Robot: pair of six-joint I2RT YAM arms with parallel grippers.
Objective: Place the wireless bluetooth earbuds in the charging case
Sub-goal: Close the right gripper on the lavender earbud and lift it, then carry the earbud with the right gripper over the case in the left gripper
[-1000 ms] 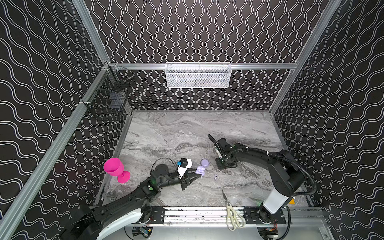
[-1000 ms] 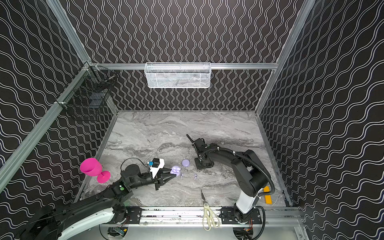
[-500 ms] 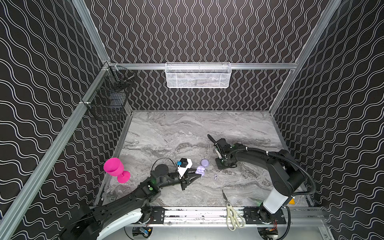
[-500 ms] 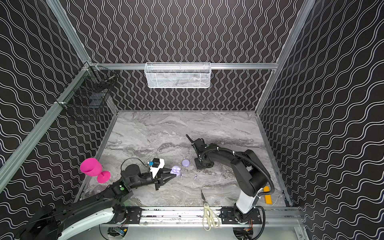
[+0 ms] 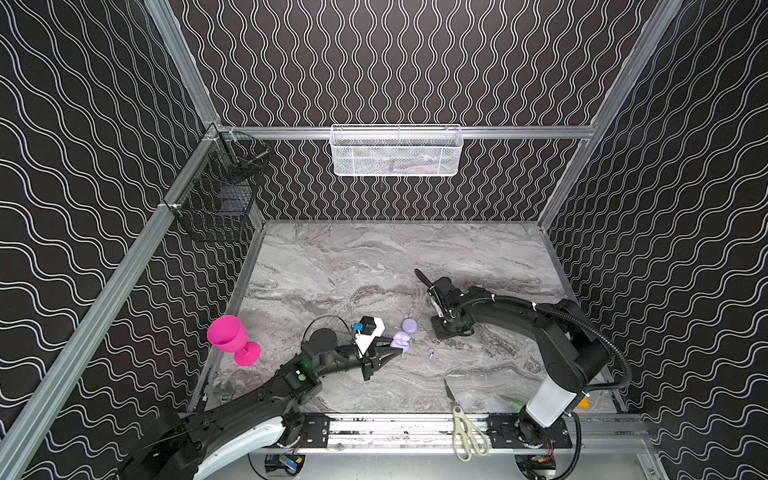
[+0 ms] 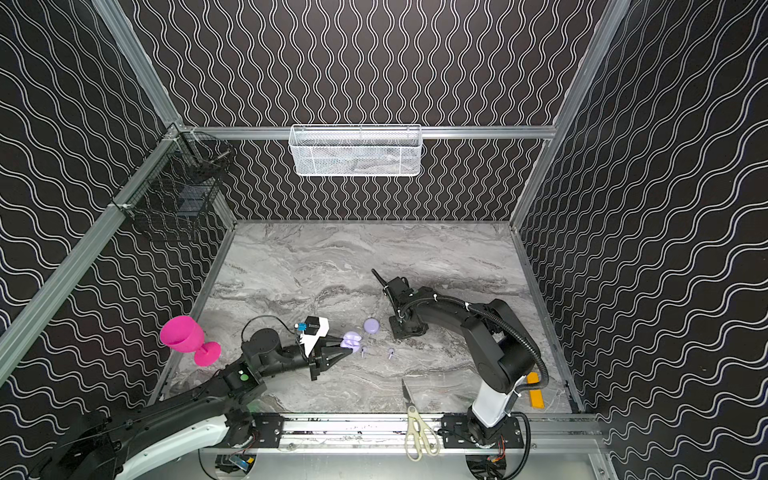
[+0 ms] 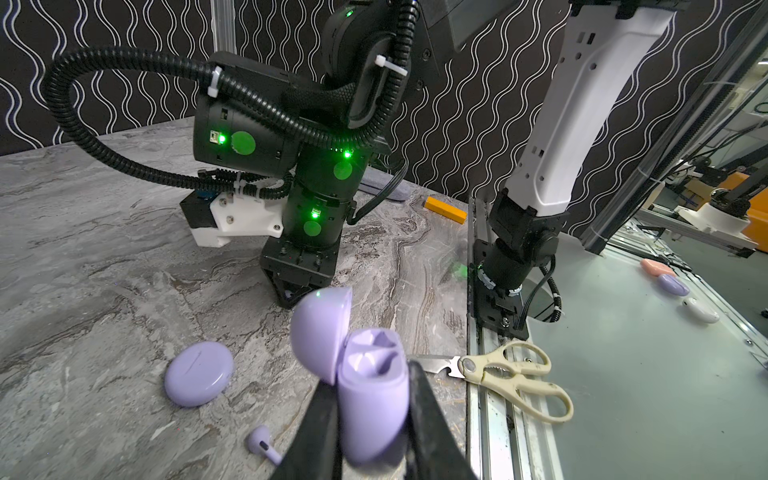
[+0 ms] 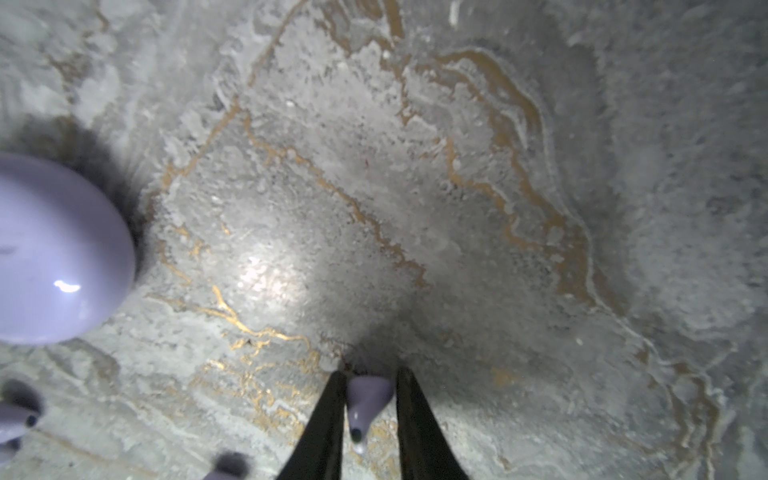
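left hand (image 7: 370,376) pinches the open lavender charging case (image 7: 374,399) by its base, lid flipped up, near-centre of the worktop (image 5: 332,266)
right hand (image 8: 370,372) points straight down just right of it, fingers (image 8: 328,415) closing on both sides of one earbud (image 8: 368,399) lying on the worktop, not yet pinched
closed lavender puck (image 5: 409,325) sits between both hands
loose earbud (image 6: 390,353) lies right of the held case, second loose earbud (image 6: 363,351) right beside it
only markings: green dot stickers (image 7: 243,143) on both arms' joints
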